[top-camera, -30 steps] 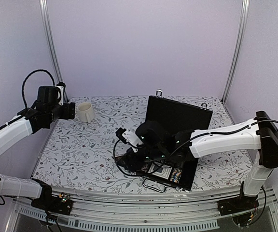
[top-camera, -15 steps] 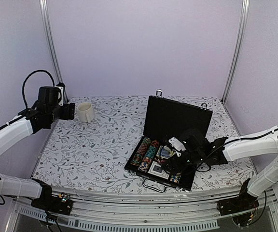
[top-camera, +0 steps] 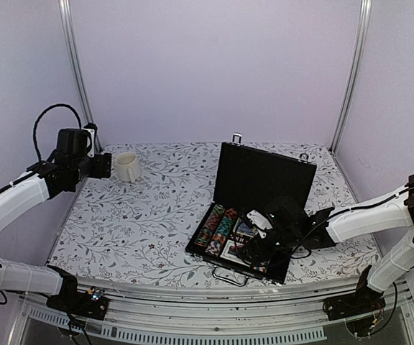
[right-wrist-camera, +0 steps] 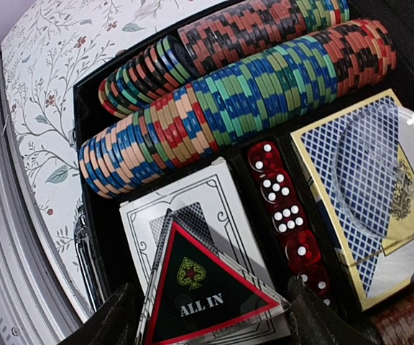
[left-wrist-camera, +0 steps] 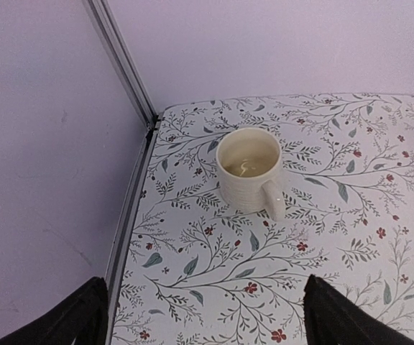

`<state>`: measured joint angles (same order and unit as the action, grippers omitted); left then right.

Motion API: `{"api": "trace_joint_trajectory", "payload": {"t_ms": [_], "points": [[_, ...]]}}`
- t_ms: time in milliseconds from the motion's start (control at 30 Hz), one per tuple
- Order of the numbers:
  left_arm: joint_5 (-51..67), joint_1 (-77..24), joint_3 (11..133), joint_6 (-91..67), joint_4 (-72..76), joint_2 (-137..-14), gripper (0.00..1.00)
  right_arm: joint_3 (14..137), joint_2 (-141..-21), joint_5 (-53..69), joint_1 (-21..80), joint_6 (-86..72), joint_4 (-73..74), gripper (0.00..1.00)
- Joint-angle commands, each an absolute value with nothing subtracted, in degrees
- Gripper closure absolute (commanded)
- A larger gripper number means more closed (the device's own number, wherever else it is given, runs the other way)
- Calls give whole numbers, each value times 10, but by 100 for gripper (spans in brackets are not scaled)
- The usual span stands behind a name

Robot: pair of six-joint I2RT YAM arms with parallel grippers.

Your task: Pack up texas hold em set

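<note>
One view, right wrist, shows lettering on the black triangle [right-wrist-camera: 207, 284].

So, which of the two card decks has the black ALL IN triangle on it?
The white-bordered deck, left of the red dice; the gold-bordered deck carries a clear disc instead.

The white left arm [top-camera: 16, 200] is raised and bent at the counter's left edge, its black tool [left-wrist-camera: 203, 302] level, fingers spread wide; the white right arm [top-camera: 369, 210] reaches low leftward, its tool [right-wrist-camera: 210, 320] pitched down, fingers gripping a black triangular plaque [right-wrist-camera: 207, 284]
</note>
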<state>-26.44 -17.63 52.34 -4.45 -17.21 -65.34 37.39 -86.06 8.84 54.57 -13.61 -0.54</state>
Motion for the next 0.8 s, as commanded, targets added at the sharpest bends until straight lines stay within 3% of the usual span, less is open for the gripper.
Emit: {"api": "trace_joint_trajectory", "payload": {"t_ms": [0,767], "points": [[-271,-185,519,-38,-164,-658,6,398,-889,102,545,-119,-20,53],[-266,-186,519,-38,-165,-663,6,393,-904,64,576,-104,11,41]]}}
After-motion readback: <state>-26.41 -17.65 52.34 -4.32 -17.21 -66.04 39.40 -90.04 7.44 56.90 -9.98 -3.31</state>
